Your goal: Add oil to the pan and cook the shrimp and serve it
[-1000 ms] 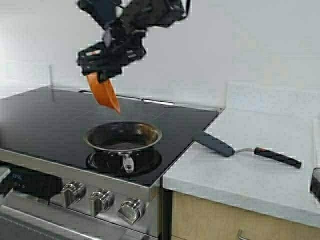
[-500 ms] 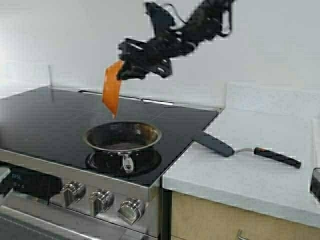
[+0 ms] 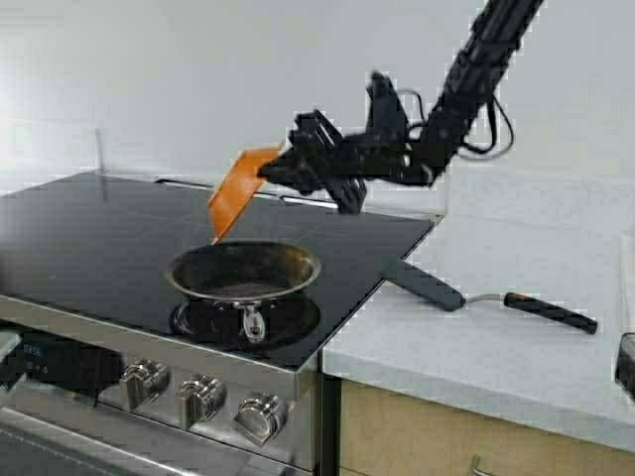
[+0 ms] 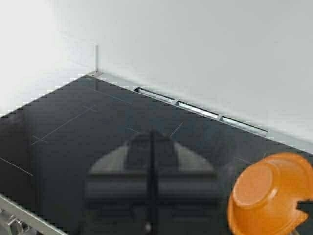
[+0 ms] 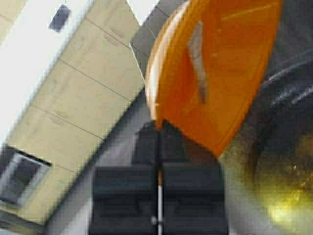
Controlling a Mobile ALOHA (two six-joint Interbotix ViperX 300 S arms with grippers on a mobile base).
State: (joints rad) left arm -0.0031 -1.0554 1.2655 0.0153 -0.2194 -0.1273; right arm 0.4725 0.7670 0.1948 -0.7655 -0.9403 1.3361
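Observation:
The steel pan [image 3: 244, 270] sits on the front burner of the black cooktop [image 3: 89, 233]; its browned inside [image 5: 283, 161] also fills one side of the right wrist view. My right gripper [image 3: 270, 169] [image 5: 158, 128] reaches in from the right, shut on the rim of an orange bowl [image 3: 236, 193] [image 5: 230, 73] tipped steeply above the pan's far edge. A pale elongated piece [image 5: 198, 61], the shrimp by its look, lies against the bowl's inside. My left gripper [image 4: 151, 134] hovers shut over the cooktop, with the orange bowl [image 4: 266, 193] off to its side. The oil is out of view.
A black spatula [image 3: 496, 296] with a red-trimmed handle lies on the pale counter [image 3: 516, 347] right of the stove. Knobs [image 3: 203, 397] line the stove front. A white wall stands close behind the cooktop.
My right arm has swung from the upper left to the right and come lower. The orange bowl stays in its grip over the pan's far edge, turned to a different tilt.

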